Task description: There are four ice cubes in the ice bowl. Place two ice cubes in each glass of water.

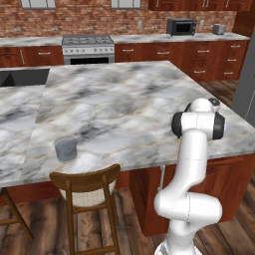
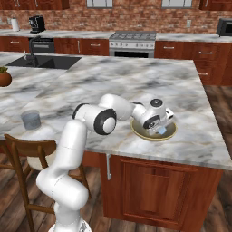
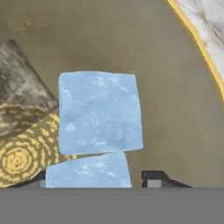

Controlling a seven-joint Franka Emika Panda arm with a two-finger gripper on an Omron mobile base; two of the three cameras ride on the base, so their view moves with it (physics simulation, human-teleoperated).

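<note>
The hand [image 2: 159,129] is lowered into the ice bowl [image 2: 170,134], which sits on the marble tabletop [image 2: 136,81] near its front edge. In the hand view, two ice cubes [image 3: 99,111] lie on the bowl floor directly ahead of the fingertips [image 3: 153,178]. The larger-looking cube sits straight ahead of the hand. The second ice cube [image 3: 87,171] lies nearest the hand, between the two fingertips, and its far edge meets the first cube. The jaws stand partly apart on either side of this near cube; whether they press on it cannot be told. The bowl rim [image 3: 197,41] curves past ahead and to the right of the hand, with the tabletop beyond it.

One glass of water [image 2: 31,119] stands on the tabletop well apart from the hand, far to its left near the front edge, above a wooden chair [image 2: 22,152]. The same glass [image 1: 65,149] appears in the left base view.
</note>
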